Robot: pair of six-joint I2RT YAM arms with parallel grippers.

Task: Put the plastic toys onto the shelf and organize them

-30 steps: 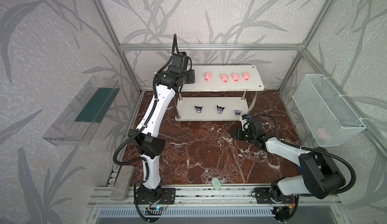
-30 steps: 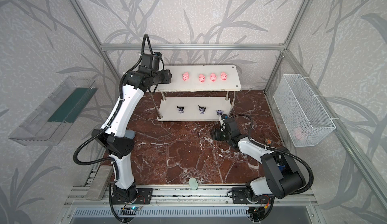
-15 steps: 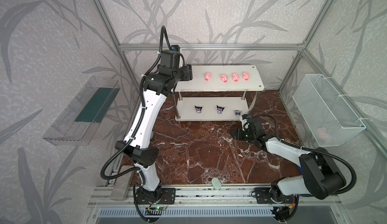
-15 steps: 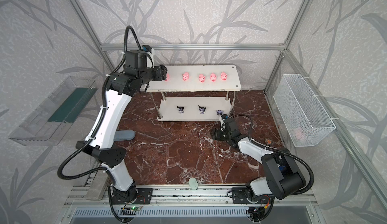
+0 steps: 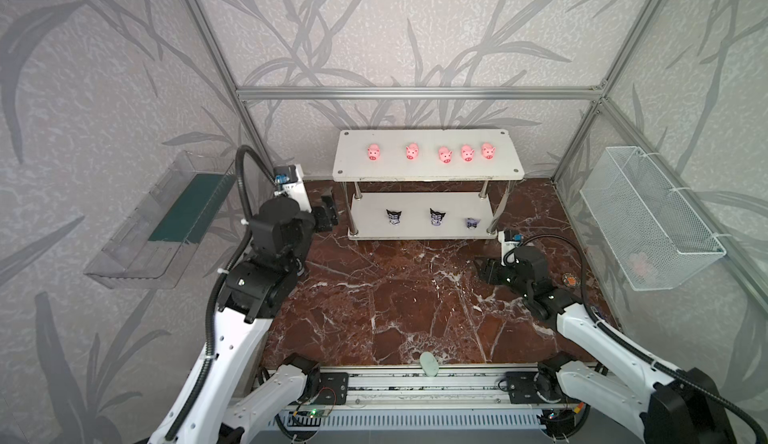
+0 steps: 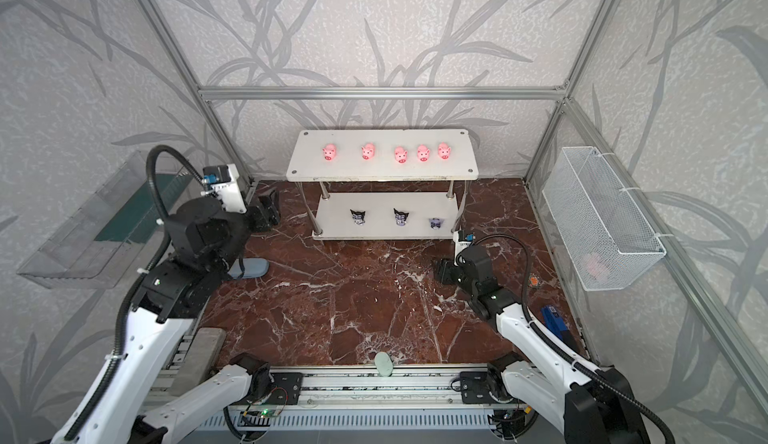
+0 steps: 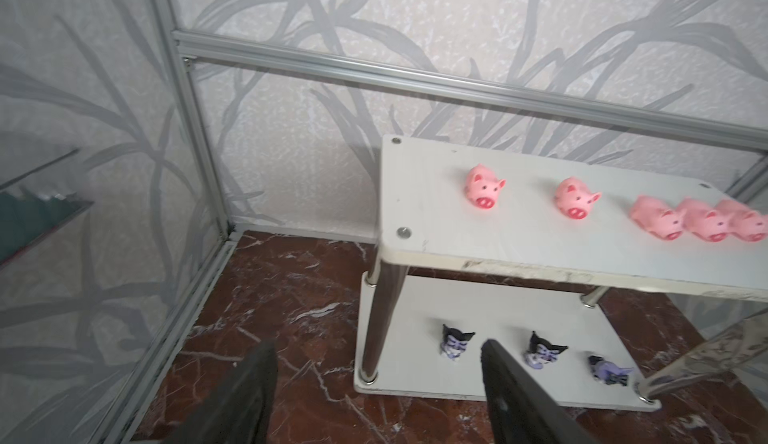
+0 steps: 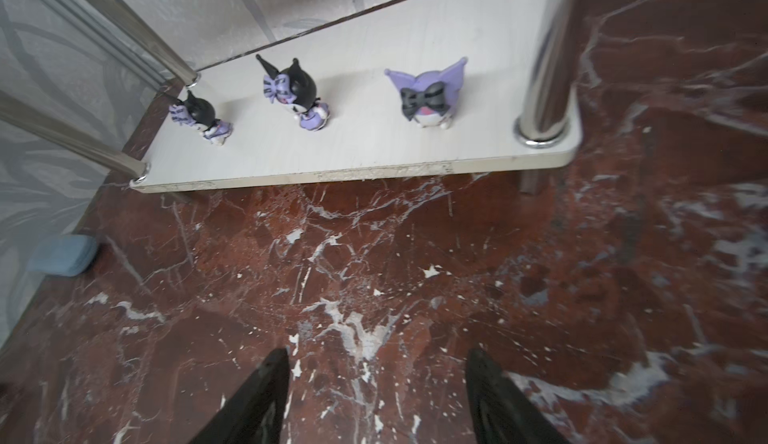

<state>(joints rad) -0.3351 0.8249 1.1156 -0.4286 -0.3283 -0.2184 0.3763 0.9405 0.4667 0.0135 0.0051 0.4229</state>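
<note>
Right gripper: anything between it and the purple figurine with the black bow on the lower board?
Nothing visible. Between the open right gripper and the purple figurine lie only bare marble floor and the front edge of the lower board. The chrome post stands beside the figurine, off that line.
</note>
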